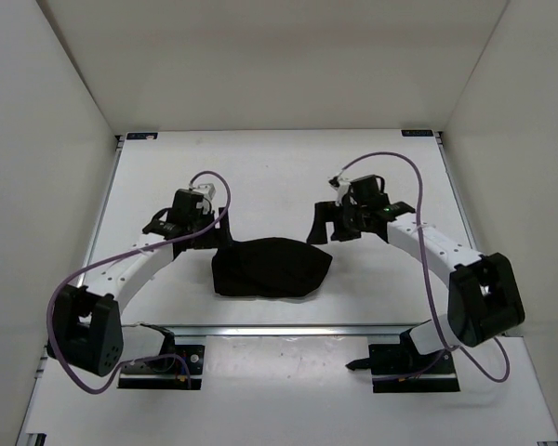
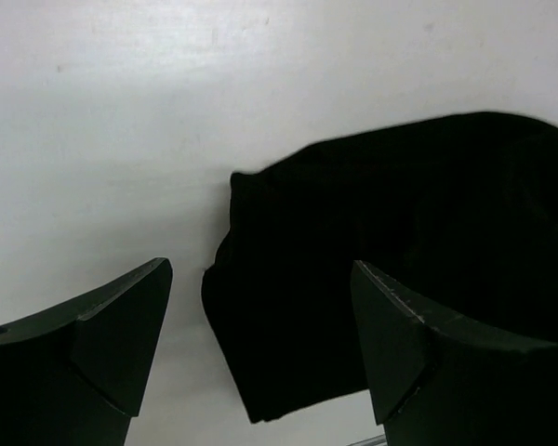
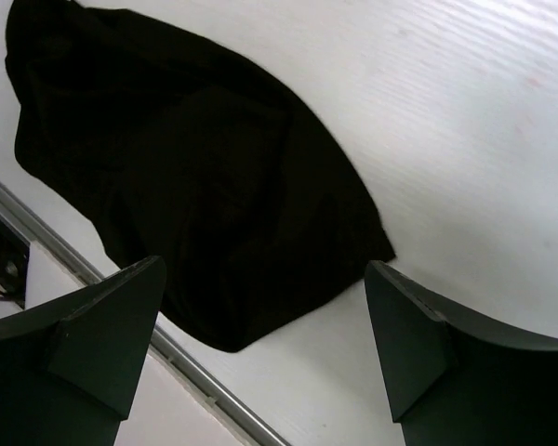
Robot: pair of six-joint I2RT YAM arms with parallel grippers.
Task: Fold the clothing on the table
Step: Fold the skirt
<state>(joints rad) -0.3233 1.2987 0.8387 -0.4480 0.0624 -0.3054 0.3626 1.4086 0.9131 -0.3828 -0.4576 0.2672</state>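
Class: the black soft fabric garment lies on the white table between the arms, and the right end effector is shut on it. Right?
No: the right end effector is open, holding nothing, as the right wrist view shows. The black soft fabric garment lies free.

the garment [image 1: 272,268] is soft black cloth, matt and lightly rumpled, taking almost no shine. the worktop [image 1: 260,177] is smooth white board with a faint streaky grain and a mild sheen, edged at the near side by a rail [image 1: 288,328] of bare silvery metal. the left end effector [image 2: 260,271] and right end effector [image 3: 265,269] look like hard black plastic, smooth and dull.
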